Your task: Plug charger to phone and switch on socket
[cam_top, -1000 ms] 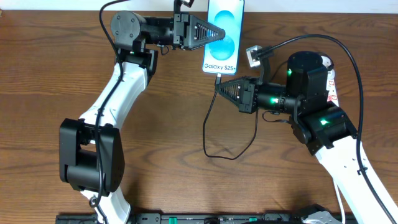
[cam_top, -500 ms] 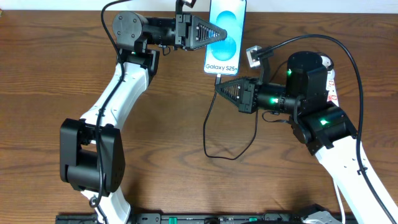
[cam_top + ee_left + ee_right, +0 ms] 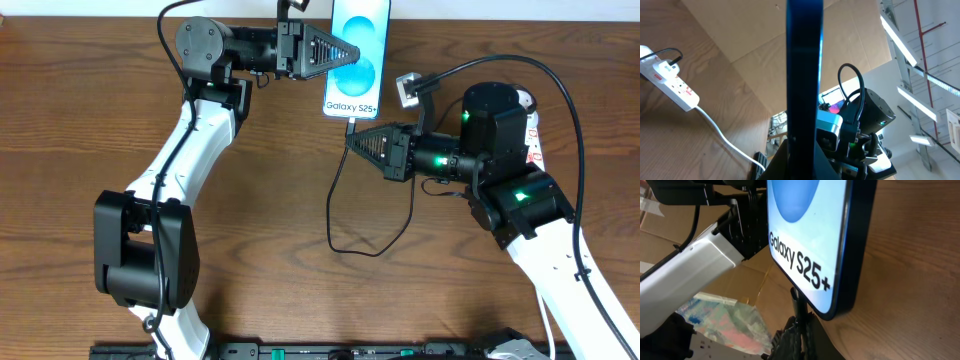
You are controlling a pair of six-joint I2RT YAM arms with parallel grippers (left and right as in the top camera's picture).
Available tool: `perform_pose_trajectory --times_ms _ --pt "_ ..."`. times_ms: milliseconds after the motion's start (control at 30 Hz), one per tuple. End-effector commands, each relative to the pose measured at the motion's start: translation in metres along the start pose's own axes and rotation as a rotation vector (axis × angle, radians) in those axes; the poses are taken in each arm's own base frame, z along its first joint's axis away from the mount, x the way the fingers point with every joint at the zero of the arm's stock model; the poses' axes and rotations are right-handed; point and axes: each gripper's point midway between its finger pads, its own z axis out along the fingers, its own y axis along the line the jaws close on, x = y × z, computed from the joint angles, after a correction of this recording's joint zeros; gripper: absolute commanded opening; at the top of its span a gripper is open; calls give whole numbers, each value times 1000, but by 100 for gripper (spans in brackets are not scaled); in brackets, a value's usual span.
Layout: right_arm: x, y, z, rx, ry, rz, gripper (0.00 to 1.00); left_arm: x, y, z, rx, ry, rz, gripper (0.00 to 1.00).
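The phone (image 3: pixel 356 55), blue-and-white screen with "Galaxy S25+" text, is held off the table at the back by my left gripper (image 3: pixel 352 53), which is shut on its left side. The left wrist view shows the phone edge-on (image 3: pixel 804 75). My right gripper (image 3: pixel 351 138) is shut on the charger connector (image 3: pixel 799 302), just below the phone's lower short edge (image 3: pixel 830 311). The connector tip meets that edge; I cannot tell whether it is seated. The black cable (image 3: pixel 336 215) loops down over the table. The socket (image 3: pixel 671 82) lies flat with a white charger plug in it.
The socket's thick white cord (image 3: pixel 725 145) runs across the wood. In the overhead view the socket (image 3: pixel 534 125) is mostly hidden behind my right arm (image 3: pixel 490 160) at the right edge. The table's back edge is right behind the phone.
The phone and left gripper have shifted slightly left after a small move right. The right gripper and connector have stayed in place.
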Motion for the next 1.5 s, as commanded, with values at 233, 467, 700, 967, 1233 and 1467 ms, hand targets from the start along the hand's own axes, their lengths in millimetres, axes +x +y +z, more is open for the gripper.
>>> perform_pose_trajectory --times_ms 233,467,700,967,1233,1467 --pt "-2 4 -1 -6 -8 15 1 -4 -14 0 5 -4 38 7" --pt "-3 5 -1 -10 -13 9 1 -4 -14 0 5 -4 22 8" --pt "-2 6 -1 -14 -9 10 1 -4 -14 0 5 -4 23 7" --pt "-1 7 -1 -23 -3 9 1 -4 -14 0 5 -4 24 7" --pt "0 7 -1 -24 3 13 1 -4 -14 0 5 -4 23 8" --pt "1 9 -1 -33 10 13 1 -4 -14 0 5 -4 23 7"
